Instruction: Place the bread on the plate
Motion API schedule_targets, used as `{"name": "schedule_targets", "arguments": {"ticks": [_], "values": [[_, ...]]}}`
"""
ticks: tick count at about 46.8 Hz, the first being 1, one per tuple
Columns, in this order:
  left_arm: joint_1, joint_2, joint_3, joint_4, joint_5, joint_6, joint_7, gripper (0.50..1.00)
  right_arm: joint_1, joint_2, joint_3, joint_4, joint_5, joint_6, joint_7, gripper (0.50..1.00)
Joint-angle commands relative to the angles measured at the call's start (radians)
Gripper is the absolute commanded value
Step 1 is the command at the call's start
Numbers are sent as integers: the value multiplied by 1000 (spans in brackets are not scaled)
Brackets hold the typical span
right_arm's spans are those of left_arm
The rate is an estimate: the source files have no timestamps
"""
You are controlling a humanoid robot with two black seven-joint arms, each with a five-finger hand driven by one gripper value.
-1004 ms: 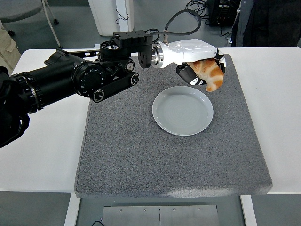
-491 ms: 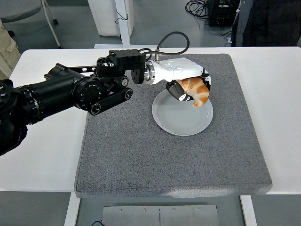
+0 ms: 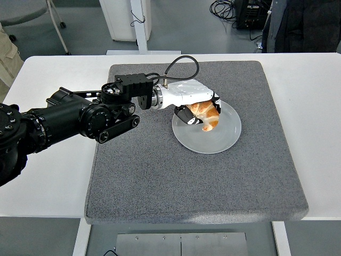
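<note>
- Left hand [image 3: 200, 109] clasps the bread [image 3: 206, 114] over the plate [image 3: 226, 140], left of centre.
- Bread's long end points down-right, seemingly just above the plate.

A white tabletop [image 3: 50, 181] is seen spanning the picture from left to right, its near edge running along the bottom. A grey felt-like mat [image 3: 176, 176] is laid directly on it, covering most of the middle and reaching from near the far edge to the near edge, which it seems to overhang slightly. Bare white surface is left on both sides. A pale grey round plate [image 3: 224, 140] is set on the mat's far half, right of centre.
</note>
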Motion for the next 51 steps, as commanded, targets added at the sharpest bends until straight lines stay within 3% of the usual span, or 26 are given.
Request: {"name": "schedule_targets", "arguments": {"ticks": [1, 23, 51], "values": [[20, 0, 2, 7, -4, 29, -3, 500, 0, 0, 0, 0, 0, -1, 0, 1000], [55, 0, 0, 4, -5, 49, -43, 500, 0, 0, 0, 0, 0, 0, 0, 1000], [80, 0, 37, 9, -5, 66, -42, 500, 0, 0, 0, 0, 0, 0, 0, 1000]]}}
